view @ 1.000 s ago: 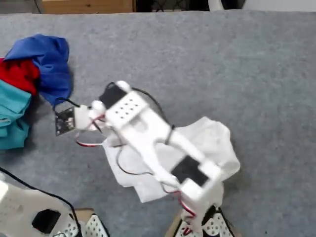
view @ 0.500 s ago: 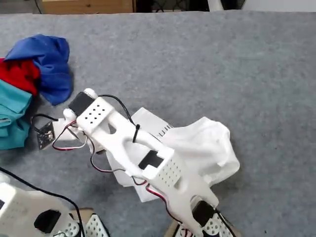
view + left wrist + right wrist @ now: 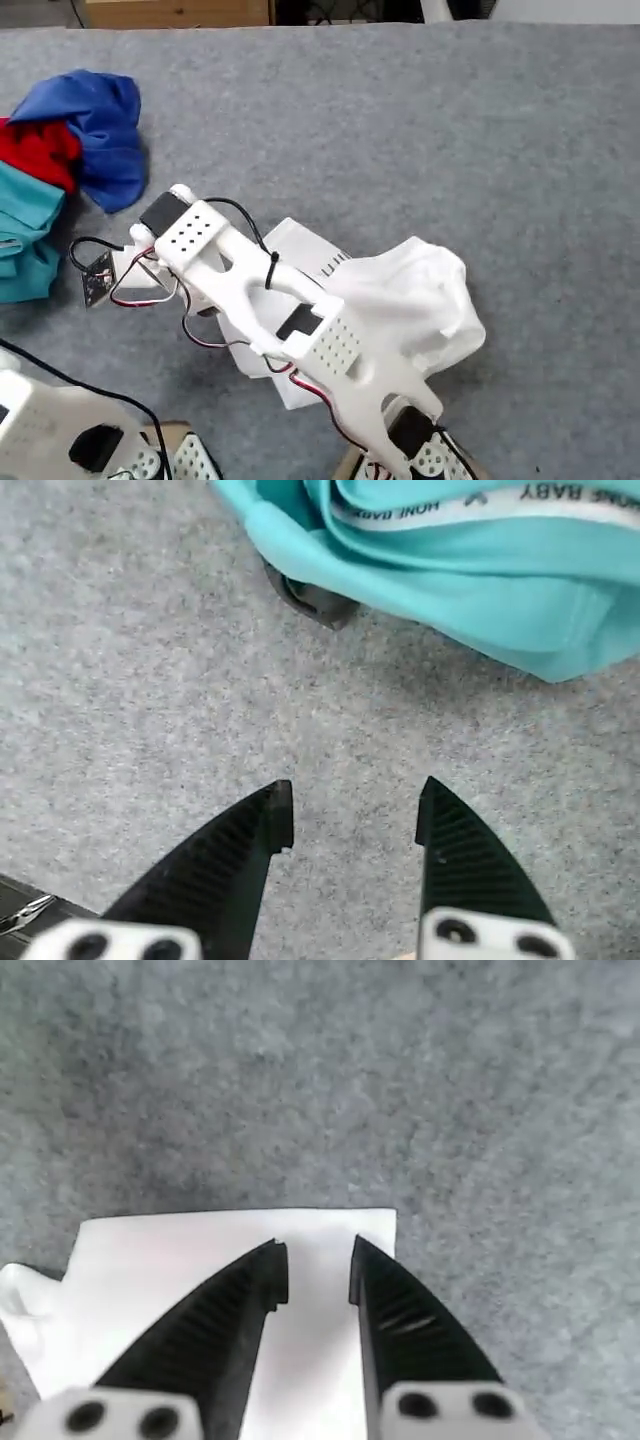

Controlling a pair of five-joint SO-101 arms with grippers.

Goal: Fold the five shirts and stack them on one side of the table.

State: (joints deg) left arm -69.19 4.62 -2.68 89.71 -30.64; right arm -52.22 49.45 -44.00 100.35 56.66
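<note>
Overhead view of a grey felt-covered table [image 3: 450,130]. A white shirt [image 3: 420,290] lies crumpled and partly folded at the lower centre of the frame. At the left edge, three more shirts sit heaped together: a blue shirt [image 3: 95,125] at the upper left, a red shirt [image 3: 35,150] touching it, and a teal shirt [image 3: 25,235] just below the red one.

The white right arm [image 3: 300,320] stretches from the bottom edge diagonally up and to the left, crossing over the white shirt's left half. The left arm [image 3: 50,430] sits in the lower left corner, near the teal shirt.

In the right wrist view, the right gripper [image 3: 318,1270] hangs over a flat edge of the white shirt [image 3: 180,1250], its black jaws slightly apart and holding nothing.

In the left wrist view, the left gripper [image 3: 355,815] hovers over bare table, jaws spread wide and empty. The teal shirt [image 3: 480,570] lies beyond the fingertips, with a small dark object [image 3: 310,600] poking out from under its edge; what it is cannot be told.
</note>
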